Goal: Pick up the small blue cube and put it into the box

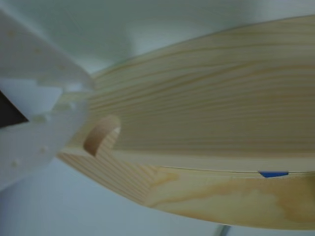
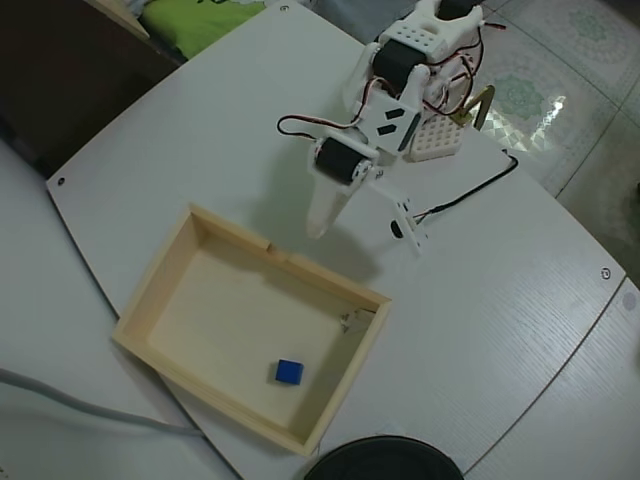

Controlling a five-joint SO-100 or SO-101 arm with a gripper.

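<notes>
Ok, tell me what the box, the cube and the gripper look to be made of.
The box: pale unfinished-looking wood; the wrist view shows clear grain lines on its wall.
The cube: saturated blue with plain faces, possibly plastic or painted wood; too small to tell.
The gripper: matte white plastic, likely 3D-printed, going by its blocky moulded shapes.

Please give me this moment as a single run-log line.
small blue cube: inside box | gripper: closed, empty, outside box | table
</notes>
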